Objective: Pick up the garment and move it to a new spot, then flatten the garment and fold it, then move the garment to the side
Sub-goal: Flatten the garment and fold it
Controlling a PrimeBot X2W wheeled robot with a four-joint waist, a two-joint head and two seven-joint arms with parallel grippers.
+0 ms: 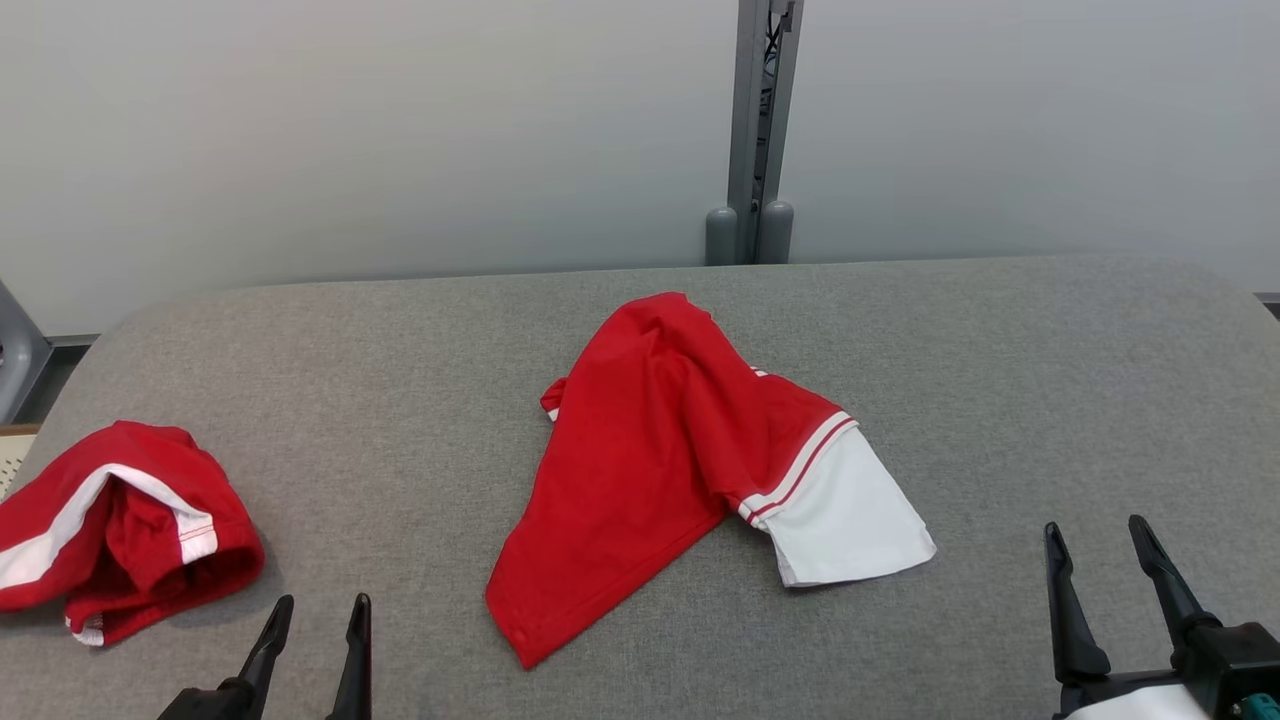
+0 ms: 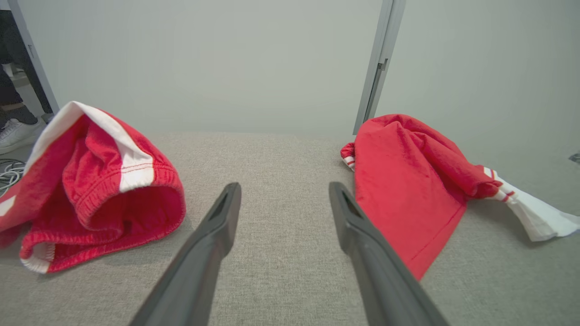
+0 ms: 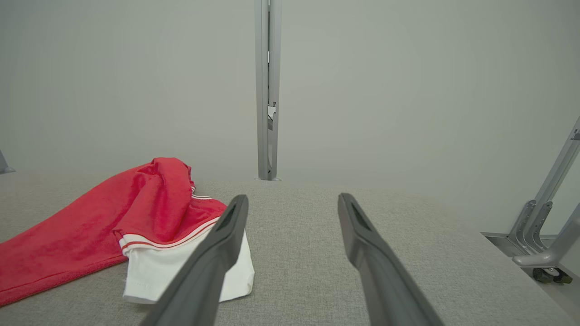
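1. The garment [image 1: 640, 470], red with a white sleeve, lies crumpled mid-surface [image 1: 1000, 350], in front of the post [image 1: 760, 130].
2. A red bundle [image 1: 120, 520] sits well left of the post, near the surface's edge.
3. Left pincer [image 1: 323, 600] and right pincer [image 1: 1093, 525] hang wide and empty, on either side of the post.

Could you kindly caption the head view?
Open left gripper and right gripper face crumpled red, white-sleeved garment on grey fabric table.
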